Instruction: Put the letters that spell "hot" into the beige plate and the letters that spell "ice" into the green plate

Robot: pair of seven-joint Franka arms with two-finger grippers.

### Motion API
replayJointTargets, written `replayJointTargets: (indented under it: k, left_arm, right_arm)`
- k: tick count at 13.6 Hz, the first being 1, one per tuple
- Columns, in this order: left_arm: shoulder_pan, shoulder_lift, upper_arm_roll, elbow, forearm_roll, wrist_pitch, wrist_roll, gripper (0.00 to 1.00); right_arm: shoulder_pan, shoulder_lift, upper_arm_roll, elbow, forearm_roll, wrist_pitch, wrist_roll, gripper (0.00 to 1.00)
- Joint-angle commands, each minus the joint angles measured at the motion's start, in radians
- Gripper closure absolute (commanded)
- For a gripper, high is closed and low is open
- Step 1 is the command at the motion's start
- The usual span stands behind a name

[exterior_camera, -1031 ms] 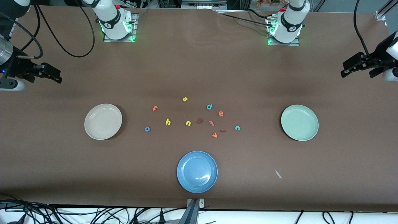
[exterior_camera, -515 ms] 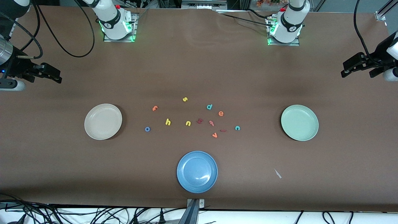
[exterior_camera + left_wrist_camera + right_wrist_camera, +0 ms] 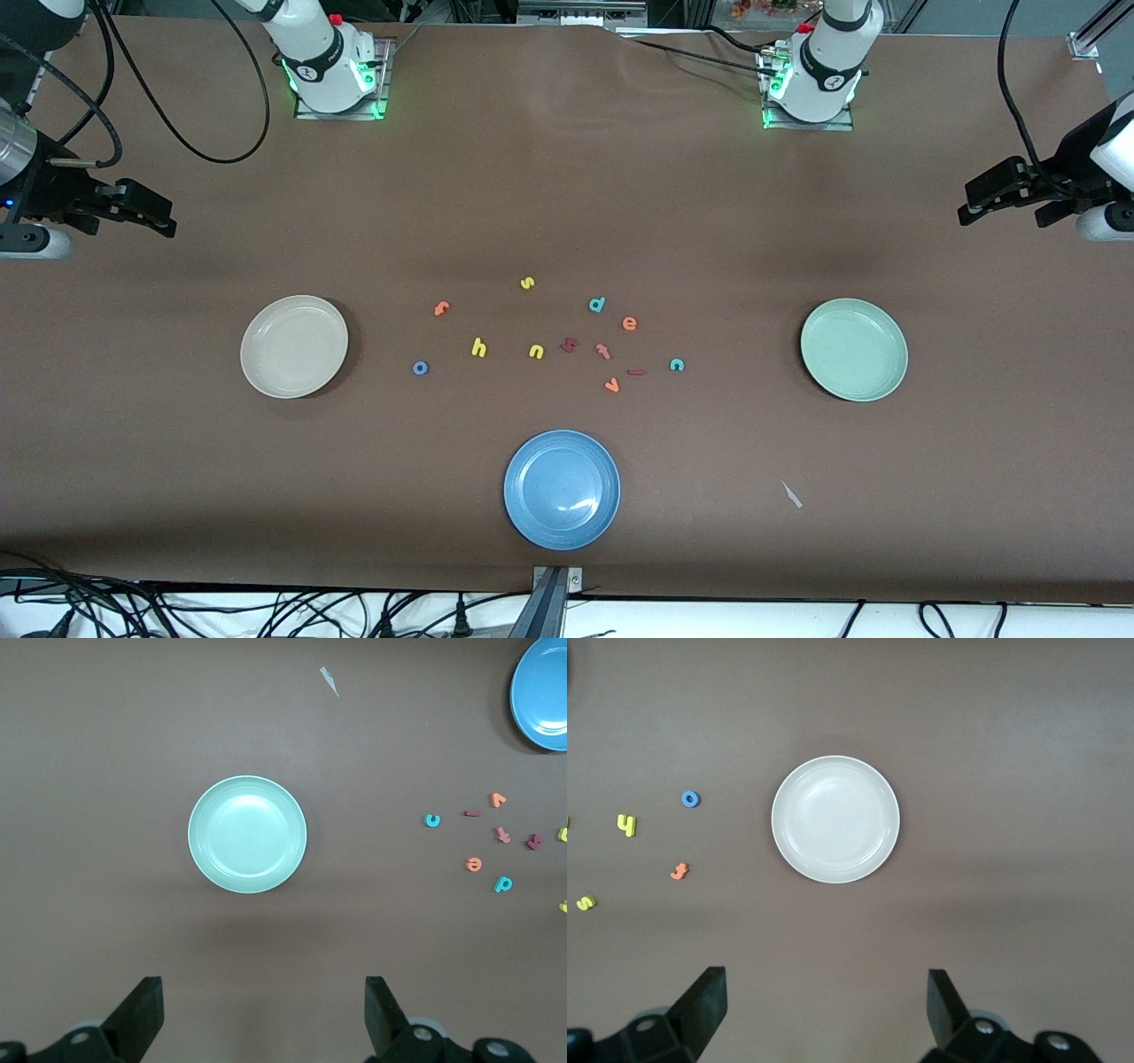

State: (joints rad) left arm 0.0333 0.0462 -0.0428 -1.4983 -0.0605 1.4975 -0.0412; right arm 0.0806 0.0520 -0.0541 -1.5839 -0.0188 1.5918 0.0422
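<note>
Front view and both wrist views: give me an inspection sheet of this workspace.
Surface: brown table, one pale scrap.
Job's things: beige plate and green plate bare; letters scattered between them.
Clutter: blue plate, spare letters.
Grippers: left gripper and right gripper open, holding nothing, each over its end of the table.
Cables: black cables on the table near the right arm's base.
Surroundings: cable tangle along the front edge.

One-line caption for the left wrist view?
Open left pincer over brown table, round pale mint-green plate empty, small foam letters scattered beside it.
</note>
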Motion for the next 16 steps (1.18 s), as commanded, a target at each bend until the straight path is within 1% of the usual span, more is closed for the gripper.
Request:
replayJointTargets:
  k: [1, 16]
  left_arm:
    - [0.000, 0.015, -0.002, 0.017, -0.022, -0.011, 0.000, 0.00]
    - [0.003, 0.026, -0.002, 0.018, -0.024, -0.016, 0.004, 0.00]
  right_arm:
    - [-0.004, -0.003, 0.002, 0.007, -0.009, -0.007, -0.002, 0.00]
    - [-0.004, -0.003, 0.002, 0.007, -0.009, -0.007, -0.001, 0.00]
